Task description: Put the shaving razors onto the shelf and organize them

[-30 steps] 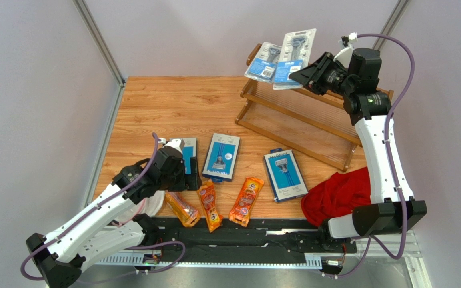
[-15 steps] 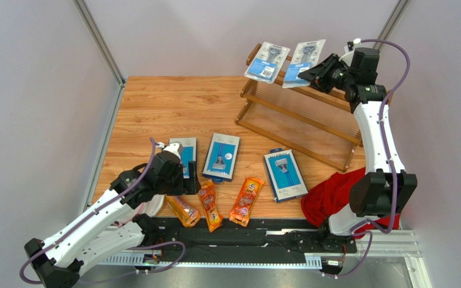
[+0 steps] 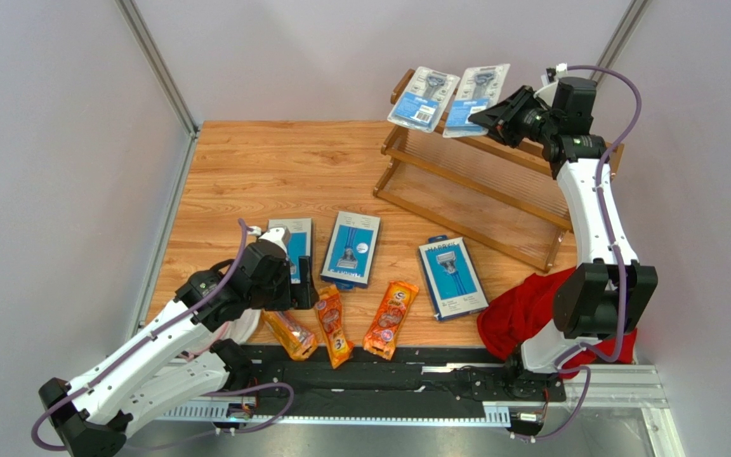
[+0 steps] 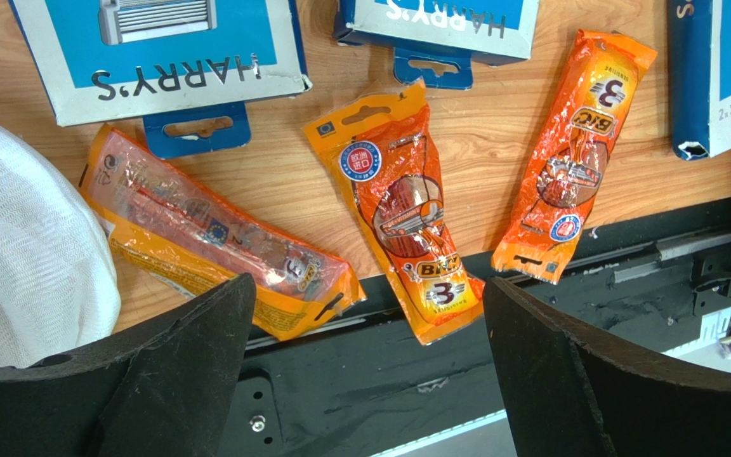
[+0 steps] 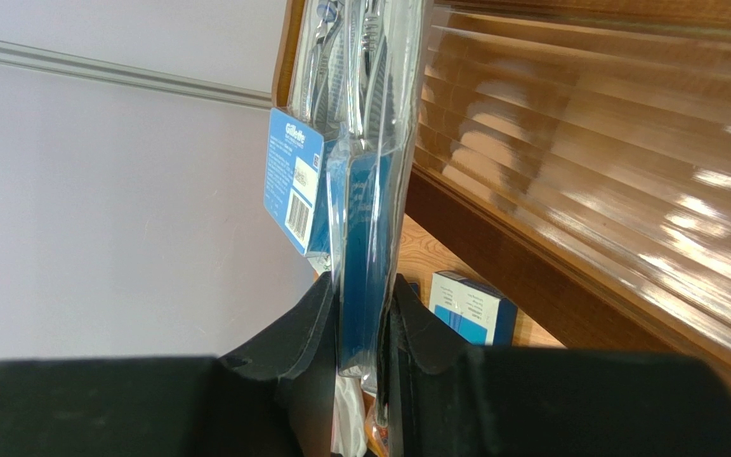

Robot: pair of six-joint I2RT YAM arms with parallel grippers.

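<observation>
Top view: the shelf (image 3: 474,195) stands at 1 o'clock on the counter (image 3: 283,162). The right hand (image 3: 484,114) is up at its top tier, clamped on the lower edge of a blister pack (image 3: 477,86) that tilts over the top rail. Whether the pack touches the rail cannot be told. Just at its 9 o'clock a second pack (image 3: 424,97) leans at the tier's left end.

Three blue boxes lie in a row mid-counter: the left box (image 3: 301,236), partly under the left arm, the middle box (image 3: 351,248) and the right box (image 3: 452,277). At their 6 o'clock, by the near edge, lie the orange left bag (image 3: 290,333), middle bag (image 3: 333,327) and right bag (image 3: 390,318). The left hand (image 3: 299,286) hangs over the left box and left bag, spread wide and empty. A red cloth (image 3: 531,307) lies at 4 o'clock, just beside the right box.

Left wrist: the fingers (image 4: 188,371) stand far apart at 7 and 5 o'clock with nothing between them. The three bags lie beyond, their near ends over a black rail (image 4: 417,390). The boxes are cut off at 12 o'clock. White mesh (image 4: 26,248) sits at 9 o'clock beside the left bag.

Right wrist: the fingers (image 5: 293,333) pinch the blister pack, seen edge-on and upright. The second pack shows its barcode just at 9 o'clock. Shelf slats fill 1 to 3 o'clock, and a blue box shows below at 5 o'clock.
</observation>
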